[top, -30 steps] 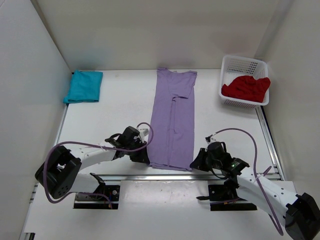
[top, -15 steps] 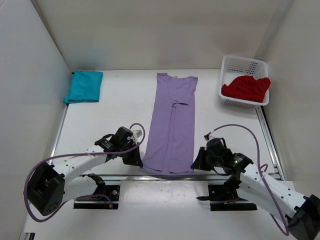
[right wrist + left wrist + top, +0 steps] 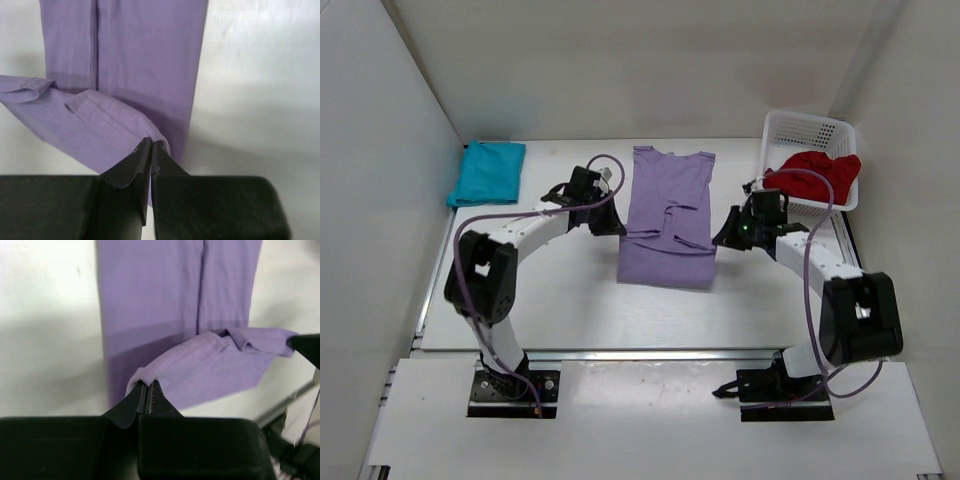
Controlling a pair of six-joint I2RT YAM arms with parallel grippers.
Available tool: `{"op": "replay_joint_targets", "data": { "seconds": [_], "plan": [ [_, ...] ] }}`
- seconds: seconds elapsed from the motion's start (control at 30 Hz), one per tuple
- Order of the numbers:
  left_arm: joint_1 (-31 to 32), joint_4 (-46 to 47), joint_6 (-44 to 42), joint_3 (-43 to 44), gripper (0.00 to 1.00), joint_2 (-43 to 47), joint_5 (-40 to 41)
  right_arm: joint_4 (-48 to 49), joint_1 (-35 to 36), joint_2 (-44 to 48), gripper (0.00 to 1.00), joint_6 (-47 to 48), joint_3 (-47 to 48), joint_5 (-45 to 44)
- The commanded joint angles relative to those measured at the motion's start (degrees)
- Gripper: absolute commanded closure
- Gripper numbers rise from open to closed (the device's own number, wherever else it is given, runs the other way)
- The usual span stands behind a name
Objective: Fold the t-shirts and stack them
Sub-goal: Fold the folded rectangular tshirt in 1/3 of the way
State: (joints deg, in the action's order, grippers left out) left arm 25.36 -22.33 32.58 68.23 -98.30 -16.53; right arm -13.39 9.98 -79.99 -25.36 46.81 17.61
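**Evenly pinched: both grippers hold the lavender hem across the shirt**

Centre frame in the overhead view, the pale lavender t-shirt (image 3: 665, 215) lies lengthwise on the white table (image 3: 570, 300), with its neckline toward the top of the frame. Its lower part is doubled back on itself, so a fold forms the bottom edge and the hem runs across the middle of the garment. The left gripper (image 3: 616, 229) has its jaws closed tight on the hem's left corner. The right gripper (image 3: 724, 239) is clamped the same way on the right corner. Each wrist view shows dark fingertips pressed together with the stitched edge caught between them. Between the two grips the hem sags a little above the flat layer and throws a shadow on it.

In the upper left of the frame a folded teal t-shirt (image 3: 487, 172) lies well apart from the lavender one. In the upper right, a deep red t-shirt (image 3: 813, 175) is heaped in a white lattice basket (image 3: 807, 125). The right arm (image 3: 798, 245) reaches up just beside the basket's lower left corner, and its wrist covers part of that corner. Whether they touch cannot be told. The left arm's purple cable (image 3: 610, 165) loops up beside the shirt's left shoulder. In both wrist views the black gripper body fills the bottom of the frame and hides the table beneath.
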Motion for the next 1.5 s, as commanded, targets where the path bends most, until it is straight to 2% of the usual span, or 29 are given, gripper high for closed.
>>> {"op": "replay_joint_targets", "data": {
  "seconds": [0.0,0.33,0.5,0.63,0.7,0.73,0.83,0.87,0.93,1.03,1.07,1.13,1.17,1.27,1.47],
  "plan": [
    [-1.81,0.97,0.64,7.68,1.0,-6.26,2.11,8.45,-1.88,-6.13,1.0,2.69,5.82,1.64],
    [-2.77,5.18,1.09,16.93,1.0,-17.7,1.68,10.84,-4.52,-22.66,1.0,2.59,19.45,4.55],
    [-3.83,9.57,2.75,16.94,0.98,-20.26,0.19,11.01,-5.32,-28.55,1.0,2.42,22.53,5.69],
    [-5.06,13.62,3.98,14.66,0.92,-20.35,0.28,11.72,-5.49,-28.12,1.0,2.77,21.49,2.97],
    [-6.29,15.46,4.6,13.87,0.85,-20.53,-1.03,11.98,-6.02,-28.12,0.99,2.34,21.31,2.78],
    [-6.73,16.08,4.77,13.34,0.83,-20.27,-1.3,11.89,-6.37,-28.03,0.96,2.34,21.05,3.22],
    [-8.05,20.47,7.84,10.1,0.6,-17.2,-4.11,10.76,-6.46,-26.63,0.83,2.42,21.14,3.49],
    [-8.31,21.44,7.68,9.21,0.57,-15.53,-5.08,10.84,-5.94,-24.97,0.78,2.43,21.22,3.31],
    [-8.41,21.71,8.81,8.51,0.55,-12.46,-4.74,9.35,-5.33,-22.16,0.73,3.65,21.4,1.22],
    [-5.96,23.45,9.96,4.29,0.61,-7.09,-2.45,8.55,-3.13,-16.79,0.68,4.79,20.7,-3.0],
    [-4.29,24.43,9.87,1.93,0.62,-5.43,-2.01,8.47,-1.82,-14.69,0.71,5.15,20.26,-4.67],
    [-0.51,26.01,10.4,-1.77,0.66,-3.74,-1.05,8.9,1.25,-13.62,0.88,6.28,18.94,-6.35],
    [1.42,27.15,10.92,-4.13,0.65,-3.13,-0.43,9.17,2.93,-13.36,0.99,6.55,19.37,-5.57],
    [4.25,31.98,13.38,-10.28,0.69,-4.87,-1.31,10.04,7.06,-17.2,1.0,6.56,19.2,-2.85],
    [3.9,32.26,14.01,-13.82,0.72,-8.39,-0.86,11.46,13.57,-23.45,1.0,7.43,21.47,-1.96]
  ]
}}
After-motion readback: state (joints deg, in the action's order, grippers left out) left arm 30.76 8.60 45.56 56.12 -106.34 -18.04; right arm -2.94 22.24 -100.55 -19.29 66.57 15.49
